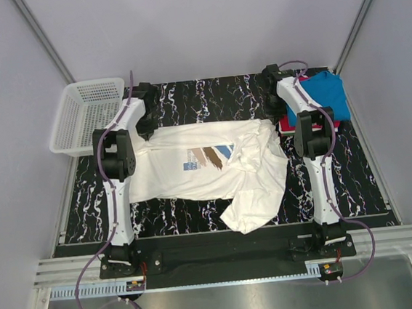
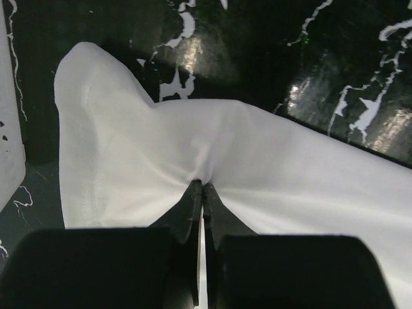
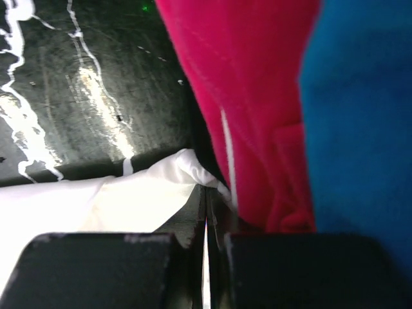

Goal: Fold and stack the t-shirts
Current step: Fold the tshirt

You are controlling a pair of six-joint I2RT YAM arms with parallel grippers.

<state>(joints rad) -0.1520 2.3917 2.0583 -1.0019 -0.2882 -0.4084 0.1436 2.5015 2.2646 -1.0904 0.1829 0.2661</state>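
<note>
Above the table, in the top view, we see the white t-shirt (image 1: pixel 193 170) lying rumpled across the black marbled table (image 1: pixel 208 96). Its printed chest faces up and its right side is bunched toward the near edge. The left gripper (image 1: pixel 145 130) sits at the shirt's far-left corner, near the white mesh basket (image 1: pixel 94 83). The right gripper (image 1: pixel 275 117) sits at the far-right corner, just beside the red t-shirt (image 1: pixel 287 126), which has the blue t-shirt (image 1: pixel 324 92) lying over it.

In the left wrist view, the left gripper (image 2: pixel 201 188) has its jaws pressed together on the white t-shirt (image 2: pixel 270 167). The cloth puckers at the tips (a thin pinch, close to the hem).

In the right wrist view, the right gripper (image 3: pixel 209 193) is likewise clamped, with a corner of the white t-shirt (image 3: pixel 161 190) drawn into its tips. The red t-shirt (image 3: pixel 244 96) touches that same spot, and the blue t-shirt (image 3: pixel 360 129) lies beside it.

We judge two risks. The right jaws may have nipped red fabric too, so a lift could drag that pile. The left's shallow pinch could slip under the shirt's weight, skewing the fold.
</note>
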